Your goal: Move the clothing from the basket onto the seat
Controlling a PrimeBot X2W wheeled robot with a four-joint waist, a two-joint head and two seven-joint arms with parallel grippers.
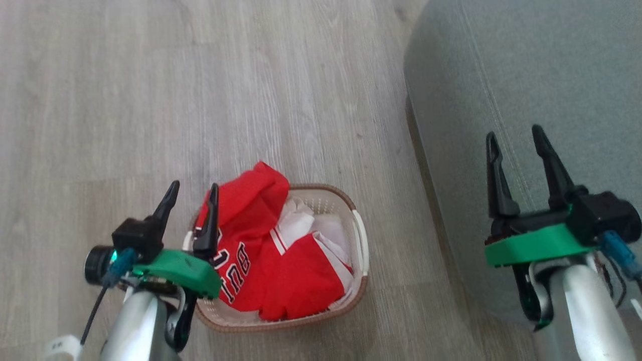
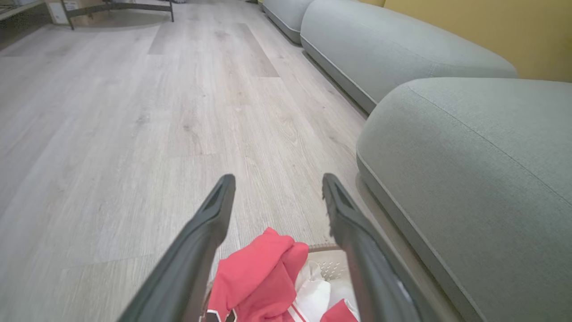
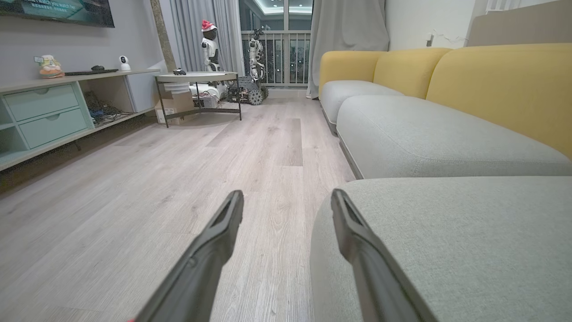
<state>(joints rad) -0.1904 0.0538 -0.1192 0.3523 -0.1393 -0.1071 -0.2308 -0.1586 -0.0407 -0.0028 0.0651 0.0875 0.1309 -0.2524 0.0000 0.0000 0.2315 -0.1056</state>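
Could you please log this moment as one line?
clothing: in basket | seat: right of basket | left end effector: open, above basket | right end effector: open, over seat

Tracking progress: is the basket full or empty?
Full: red clothing is heaped inside the basket, bulging past its rim.

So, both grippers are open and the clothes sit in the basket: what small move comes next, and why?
Probably lower the left gripper onto the red clothing heaped in the basket. It hangs open above the basket's left side, holding nothing, while the right gripper hangs over the seat, farther away.
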